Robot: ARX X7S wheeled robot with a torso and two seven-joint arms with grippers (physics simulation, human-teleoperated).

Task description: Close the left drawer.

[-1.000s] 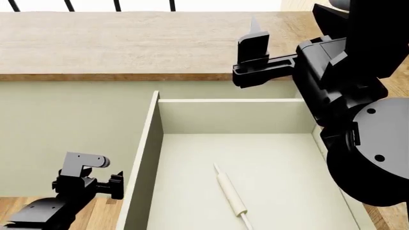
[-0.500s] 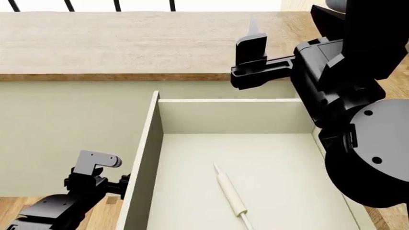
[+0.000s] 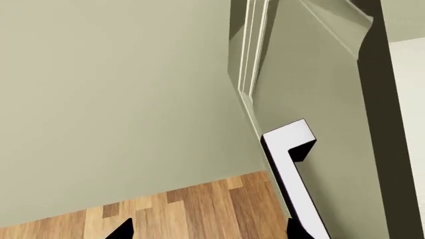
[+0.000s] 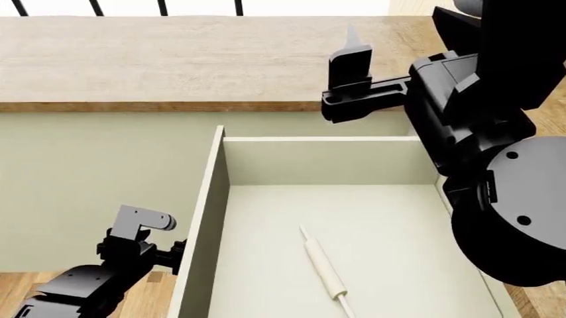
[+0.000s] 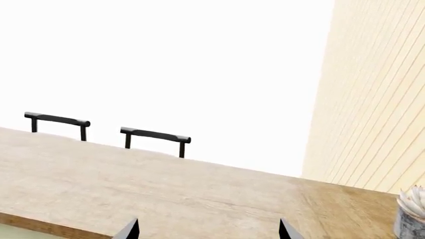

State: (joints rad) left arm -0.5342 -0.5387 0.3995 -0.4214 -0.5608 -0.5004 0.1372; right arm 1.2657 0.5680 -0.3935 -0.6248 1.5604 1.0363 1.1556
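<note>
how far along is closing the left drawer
Early stage. Done: drawer front reached and the push just begun; the left drawer stands pulled far out from the cabinet, a rolling pin lying inside. In hand: the left gripper sits low at the drawer's front panel, holding nothing. The right gripper hovers over the wooden countertop, not engaged. Left: push the drawer fully in.

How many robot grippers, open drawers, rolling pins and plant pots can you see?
Grippers: 2, the left gripper and the right gripper
Open drawers: 1, the left drawer
Rolling pins: 1, the rolling pin inside it
Plant pots: 1, the plant pot on the countertop
Total: 5
</note>
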